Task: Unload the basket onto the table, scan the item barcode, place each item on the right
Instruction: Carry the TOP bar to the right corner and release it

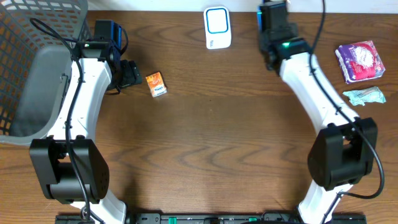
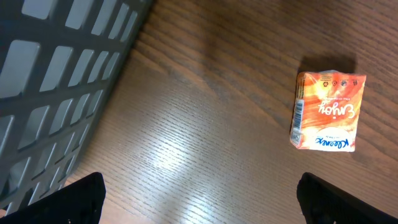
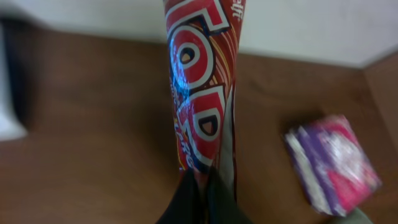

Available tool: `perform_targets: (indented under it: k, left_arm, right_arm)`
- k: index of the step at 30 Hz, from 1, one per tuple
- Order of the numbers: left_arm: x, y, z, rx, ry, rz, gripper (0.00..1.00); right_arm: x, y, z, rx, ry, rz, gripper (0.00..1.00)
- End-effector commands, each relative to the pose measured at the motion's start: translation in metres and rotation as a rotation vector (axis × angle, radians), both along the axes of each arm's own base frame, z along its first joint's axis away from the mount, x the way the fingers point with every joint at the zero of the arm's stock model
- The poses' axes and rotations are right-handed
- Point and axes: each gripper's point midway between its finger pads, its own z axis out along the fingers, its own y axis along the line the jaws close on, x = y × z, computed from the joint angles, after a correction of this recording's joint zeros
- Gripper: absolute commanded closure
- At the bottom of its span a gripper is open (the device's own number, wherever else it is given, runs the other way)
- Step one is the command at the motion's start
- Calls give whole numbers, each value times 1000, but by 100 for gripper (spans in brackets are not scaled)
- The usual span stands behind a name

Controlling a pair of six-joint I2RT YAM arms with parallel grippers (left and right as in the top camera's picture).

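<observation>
Red-wrapped snack bar (image 3: 200, 93) sits pinched by its end in my right gripper (image 3: 204, 186) at the tabletop's (image 1: 211, 143) far edge beside the white scanner (image 1: 217, 28), I judge to lay it down on the table's right side; my left gripper (image 1: 129, 73) hangs wide open near the orange carton (image 1: 157, 84).

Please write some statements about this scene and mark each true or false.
1. The right hand is shut on a red wrapper. True.
2. The left hand holds the orange pack. False: it is open, and the pack lies on the table apart from it.
3. The purple pack lies in the basket. False: it lies on the table, far from the basket.
4. The white scanner sits at the table's far edge. True.
</observation>
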Motion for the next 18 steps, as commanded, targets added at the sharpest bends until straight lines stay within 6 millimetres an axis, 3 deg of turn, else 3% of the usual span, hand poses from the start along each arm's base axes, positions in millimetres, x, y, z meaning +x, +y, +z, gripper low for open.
perform_targets:
  k: [1, 10, 11, 18]
  left_arm:
    - [-1, 3, -3, 2, 10, 21, 2]
    - [-1, 3, -3, 2, 10, 21, 2]
    - [-1, 3, -3, 2, 10, 21, 2]
    - [-2, 3, -3, 2, 10, 21, 2]
  right_arm:
    - [-3, -45, -16, -9, 84, -19, 99]
    - [-16, -105, -46, 278, 197, 169, 99]
    - [-24, -121, -54, 289, 221, 175, 99]
    - [-45, -174, -82, 295, 235, 74, 99]
